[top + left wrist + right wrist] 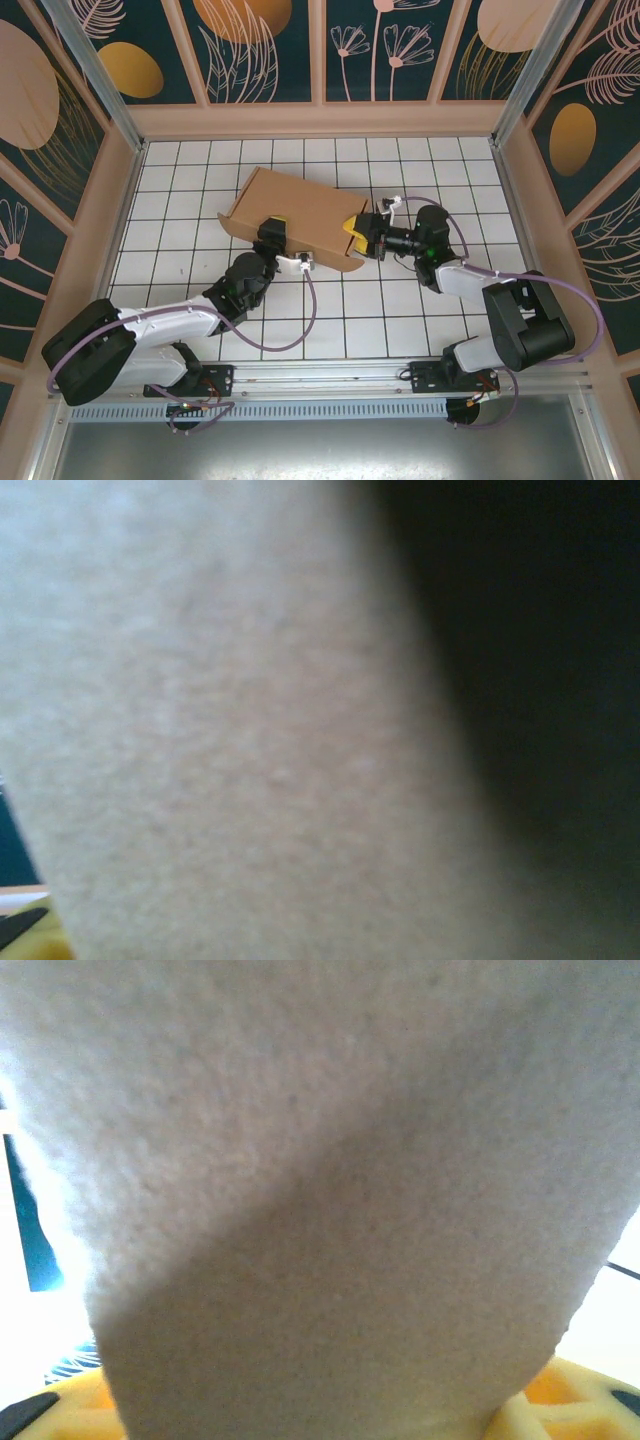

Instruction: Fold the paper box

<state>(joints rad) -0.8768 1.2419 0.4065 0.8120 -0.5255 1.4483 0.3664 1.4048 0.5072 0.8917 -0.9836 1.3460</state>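
You're working in a robot lab cell: a white gridded table point(200, 320), aluminium frame posts point(95, 75) at 10 and 2 o'clock, botanical-print wall panels point(260, 50) at 12, and a metal mounting rail point(330, 385) at 6 carrying the arm bases point(200, 385).

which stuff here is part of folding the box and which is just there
For the job: plain brown cardboard paper box; left pincer at its near edge; right pincer at its right end.
Just there: white gridded tabletop; dark floral wall panels.
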